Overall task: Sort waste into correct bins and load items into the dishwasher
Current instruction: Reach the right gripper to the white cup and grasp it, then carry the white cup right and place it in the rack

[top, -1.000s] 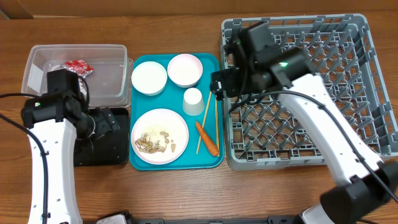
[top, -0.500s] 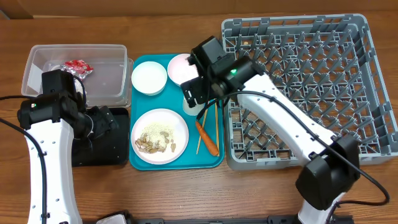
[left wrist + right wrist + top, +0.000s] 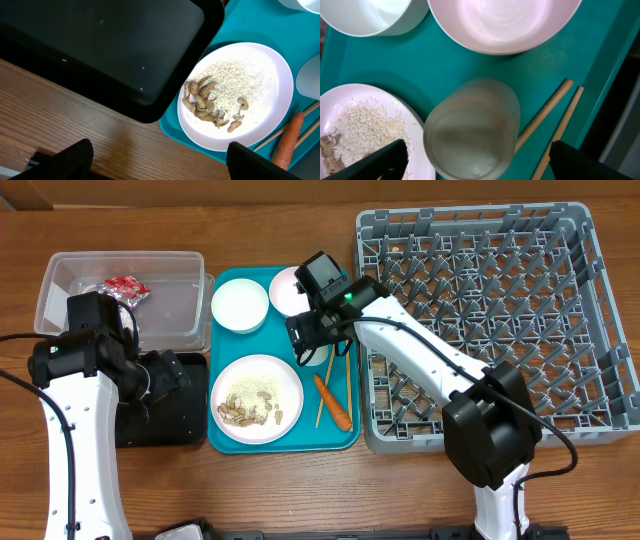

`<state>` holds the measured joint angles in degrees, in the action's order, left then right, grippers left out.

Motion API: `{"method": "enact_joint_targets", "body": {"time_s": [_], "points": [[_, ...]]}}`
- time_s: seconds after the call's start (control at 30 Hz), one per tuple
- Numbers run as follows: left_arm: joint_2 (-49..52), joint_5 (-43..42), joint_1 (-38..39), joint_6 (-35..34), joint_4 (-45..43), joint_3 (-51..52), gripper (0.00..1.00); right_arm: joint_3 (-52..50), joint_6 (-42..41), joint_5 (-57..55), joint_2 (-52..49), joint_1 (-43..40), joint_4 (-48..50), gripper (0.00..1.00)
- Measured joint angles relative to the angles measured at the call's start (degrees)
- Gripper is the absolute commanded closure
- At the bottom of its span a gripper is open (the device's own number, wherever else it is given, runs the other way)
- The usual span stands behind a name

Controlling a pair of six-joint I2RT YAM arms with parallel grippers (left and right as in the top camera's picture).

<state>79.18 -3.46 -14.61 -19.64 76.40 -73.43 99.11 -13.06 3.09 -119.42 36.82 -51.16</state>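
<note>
Right pincer (image 3: 477,161) hangs wide open over the white cup (image 3: 472,127), which I judge light, rigid and slippery, best pinched across its sidewalls.

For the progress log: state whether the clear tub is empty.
Not empty. Overhead, the red-and-silver wrapper lies inside the clear tub.

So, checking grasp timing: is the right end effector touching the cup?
Apart. The right wrist view shows a visible gap on both sides between the cup and each finger of the open right end effector.
</note>
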Motion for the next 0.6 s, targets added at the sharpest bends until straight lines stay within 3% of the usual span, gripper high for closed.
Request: {"method": "enact_joint_targets", "body": {"time_s": [0.23,0.5,0.6], "points": [[0.0,0.0,0.0,0.0,0.0,0.0,0.13,0.0,-0.4,-0.2,-1.8,0.6,2.0,0.14],[0.0,0.0,0.0,0.0,0.0,0.0,0.13,0.7,-0.4,-1.0,-3.7,1.7,2.1,0.51],[0.0,0.0,0.0,0.0,0.0,0.0,0.13,1.3,-0.4,-1.1,-3.7,1.7,1.9,0.54]]}}
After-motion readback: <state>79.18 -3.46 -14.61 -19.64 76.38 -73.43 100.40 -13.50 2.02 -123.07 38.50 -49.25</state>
